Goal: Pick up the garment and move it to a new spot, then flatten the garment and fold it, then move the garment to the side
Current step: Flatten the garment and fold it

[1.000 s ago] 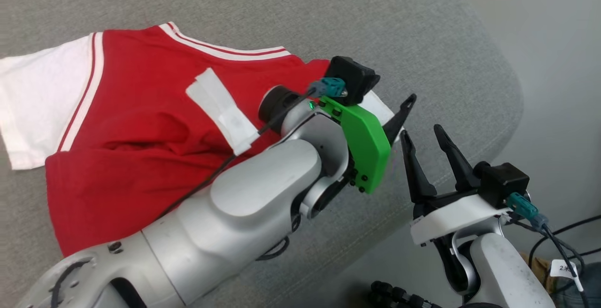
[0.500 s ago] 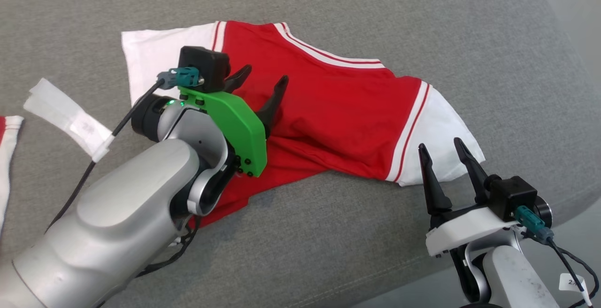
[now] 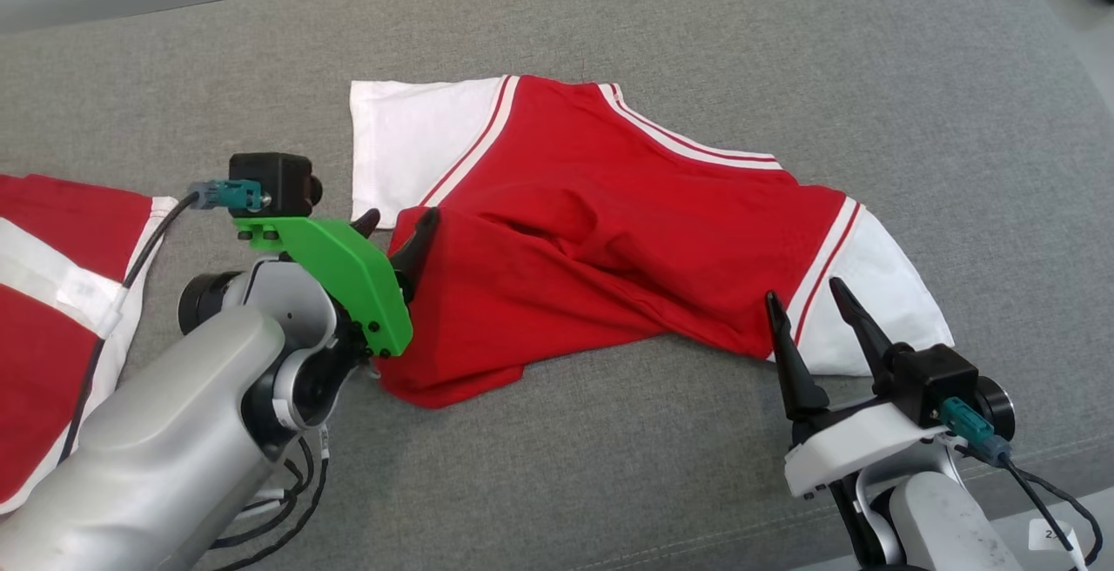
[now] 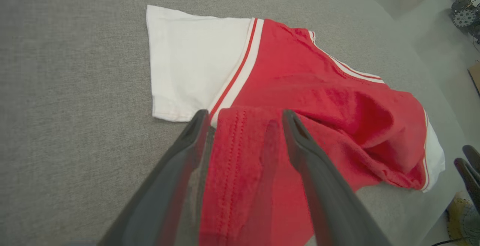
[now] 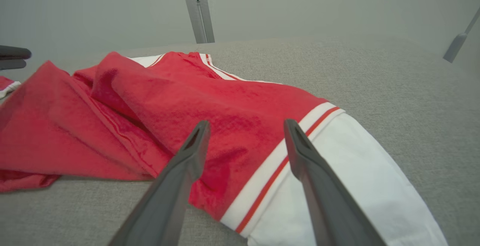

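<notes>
The grey fabric-covered surface [image 3: 783, 49] carries the garment [image 3: 592, 240], a red shirt with white sleeves and striped seams. It lies rumpled across the middle, with one sleeve [image 3: 409, 136] spread flat toward the far left and the other sleeve [image 3: 879, 292] at the near right. A second red-and-white garment [image 3: 43, 319] lies at the left edge, well apart from it. The shirt looks light, soft and limp. It will probably sag and bunch wherever it is lifted, and a single layer could slip from a loose pinch, so the stitched hem [image 4: 232, 156] or a seam by a sleeve seems the firmest place to take hold, ideally at two spread points. The left gripper [image 3: 396, 231] sits at the shirt's near-left corner with its fingers spread wide. In the left wrist view the folded red hem lies between them, though I cannot tell whether they press on the cloth. The right gripper [image 3: 802, 292] hangs just beside the near-right sleeve, its fingers equally wide and holding nothing.
</notes>
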{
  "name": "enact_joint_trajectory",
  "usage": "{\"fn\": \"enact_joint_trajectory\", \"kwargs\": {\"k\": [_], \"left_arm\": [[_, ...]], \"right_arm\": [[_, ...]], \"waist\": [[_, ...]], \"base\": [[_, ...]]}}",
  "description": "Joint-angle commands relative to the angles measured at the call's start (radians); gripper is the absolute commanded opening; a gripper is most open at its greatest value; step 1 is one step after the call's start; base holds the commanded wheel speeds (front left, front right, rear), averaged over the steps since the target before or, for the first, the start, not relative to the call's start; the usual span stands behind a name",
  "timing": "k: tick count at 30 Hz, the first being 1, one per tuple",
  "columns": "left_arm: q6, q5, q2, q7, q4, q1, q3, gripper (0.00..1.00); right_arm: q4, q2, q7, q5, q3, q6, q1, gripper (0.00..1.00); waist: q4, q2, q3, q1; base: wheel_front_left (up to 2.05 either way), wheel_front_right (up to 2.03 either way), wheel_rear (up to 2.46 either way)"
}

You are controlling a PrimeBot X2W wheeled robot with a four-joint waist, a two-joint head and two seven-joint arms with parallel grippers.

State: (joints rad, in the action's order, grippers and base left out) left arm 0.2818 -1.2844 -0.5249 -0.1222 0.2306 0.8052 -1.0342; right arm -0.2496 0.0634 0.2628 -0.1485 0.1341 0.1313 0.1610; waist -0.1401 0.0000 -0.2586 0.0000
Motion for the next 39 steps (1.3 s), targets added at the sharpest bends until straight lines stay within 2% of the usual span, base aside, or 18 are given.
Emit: {"fn": "enact_joint_trajectory", "kwargs": {"k": [1, 5, 13, 14, 16, 17, 21, 28, 34, 39], "left_arm": [[-0.015, -0.029, 0.009, -0.008, 0.035, -0.018, 0.013, 1.0], [-0.042, -0.073, 0.024, -0.02, 0.089, -0.019, 0.033, 1.0], [-0.133, -0.136, 0.05, -0.072, 0.176, 0.003, 0.056, 1.0], [-0.14, -0.139, 0.05, -0.078, 0.182, 0.004, 0.056, 0.84], [-0.153, -0.139, 0.05, -0.076, 0.183, 0.01, 0.057, 0.06], [-0.161, -0.139, 0.048, -0.081, 0.177, 0.009, 0.054, 0.0], [-0.184, -0.125, 0.033, -0.068, 0.142, 0.004, 0.053, 0.0], [-0.17, -0.101, 0.006, 0.002, 0.012, -0.051, 0.067, 0.0], [-0.117, -0.02, -0.069, 0.124, -0.181, -0.161, 0.045, 0.0], [-0.051, 0.018, -0.135, 0.189, -0.307, -0.325, -0.011, 0.0]], "right_arm": [[-0.002, 0.006, 0.003, 0.001, 0.006, -0.001, -0.003, 1.0], [-0.002, 0.008, 0.003, -0.003, 0.014, -0.001, -0.001, 1.0], [-0.009, 0.008, 0.003, -0.007, 0.019, -0.001, -0.003, 1.0], [-0.01, 0.008, 0.003, -0.007, 0.017, -0.001, -0.005, 1.0], [-0.01, 0.006, 0.003, -0.006, 0.014, -0.001, -0.009, 1.0], [-0.011, 0.005, 0.003, -0.006, 0.012, -0.001, -0.012, 1.0], [-0.013, 0.004, 0.003, -0.003, 0.0, -0.001, -0.028, 1.0], [-0.02, 0.004, 0.003, 0.003, -0.002, -0.001, -0.041, 1.0], [-0.016, 0.018, 0.003, 0.004, -0.006, -0.001, -0.062, 1.0], [-0.014, 0.029, 0.003, 0.004, -0.008, -0.001, -0.081, 1.0]], "waist": [[0.001, 0.0, -0.002, 0.0], [-0.006, 0.0, -0.011, 0.0], [-0.027, 0.0, -0.027, 0.0], [-0.028, 0.0, -0.027, 0.0], [-0.03, 0.0, -0.025, 0.0], [-0.03, 0.0, -0.023, 0.0], [-0.019, 0.0, -0.007, 0.0], [0.021, 0.0, 0.028, 0.0], [0.056, 0.0, 0.052, 0.0], [0.093, 0.0, 0.06, 0.0]], "base": [[0.0, 0.0, 0.0], [0.0, 0.0, 0.0], [0.0, 0.0, 0.0], [0.0, 0.0, 0.0], [0.0, 0.0, 0.0], [0.0, 0.0, 0.0], [0.0, 0.0, 0.0], [0.0, 0.0, 0.0], [0.0, 0.0, 0.0], [0.0, 0.0, 0.0]]}}
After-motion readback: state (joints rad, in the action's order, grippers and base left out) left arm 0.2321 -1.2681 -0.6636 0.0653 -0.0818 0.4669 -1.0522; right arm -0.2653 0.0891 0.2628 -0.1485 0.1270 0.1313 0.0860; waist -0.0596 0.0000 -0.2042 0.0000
